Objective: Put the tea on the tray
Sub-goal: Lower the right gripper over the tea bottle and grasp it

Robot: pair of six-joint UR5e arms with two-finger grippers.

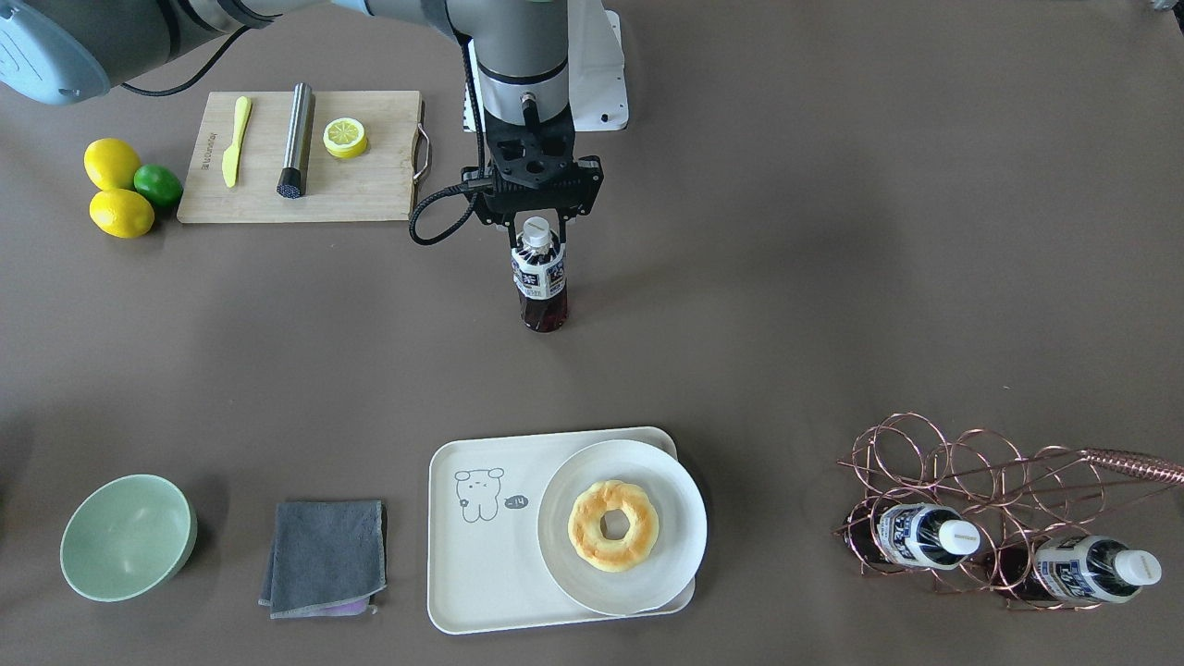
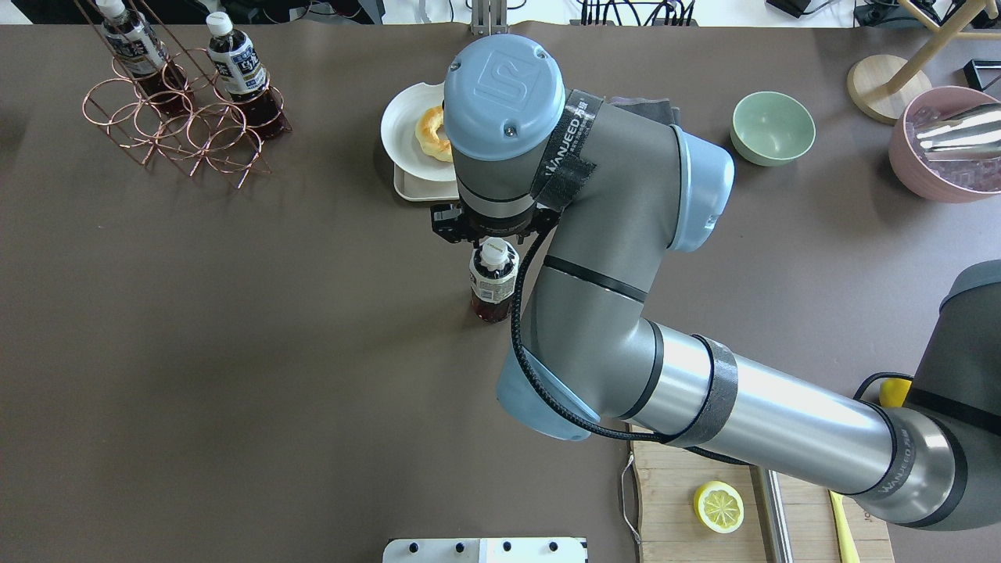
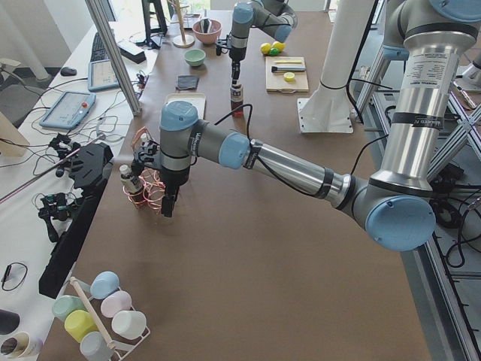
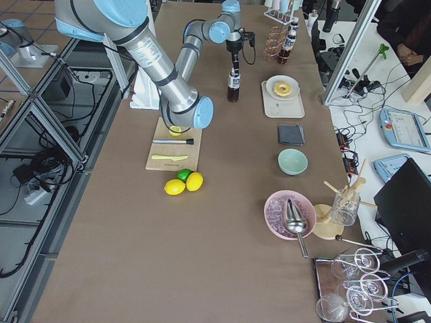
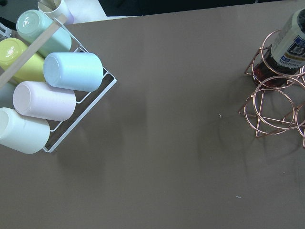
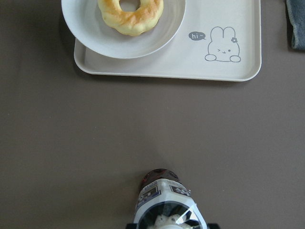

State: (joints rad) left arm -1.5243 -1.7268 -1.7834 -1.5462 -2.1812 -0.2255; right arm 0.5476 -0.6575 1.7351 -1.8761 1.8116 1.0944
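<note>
The tea bottle [image 1: 541, 277] is upright mid-table, with a white cap, a white-and-blue label and dark reddish liquid. My right gripper [image 1: 537, 236] comes straight down on it and is still part open around its neck just below the cap. I cannot tell whether its base touches the table. It also shows in the overhead view [image 2: 493, 281] and the right wrist view [image 6: 164, 195]. The cream tray [image 1: 472, 573] with a cartoon drawing lies beyond the bottle, apart from it. My left gripper [image 3: 167, 207] hangs near the wire rack; I cannot tell whether it is open or shut.
A round white plate [image 1: 680, 555] with a donut [image 1: 612, 524] covers half the tray. A copper wire rack [image 1: 971, 481] holds two alike bottles [image 1: 925, 535]. A grey cloth [image 1: 324, 555], a green bowl [image 1: 125, 536], a cutting board [image 1: 370, 185] and lemons [image 1: 116, 185] lie around.
</note>
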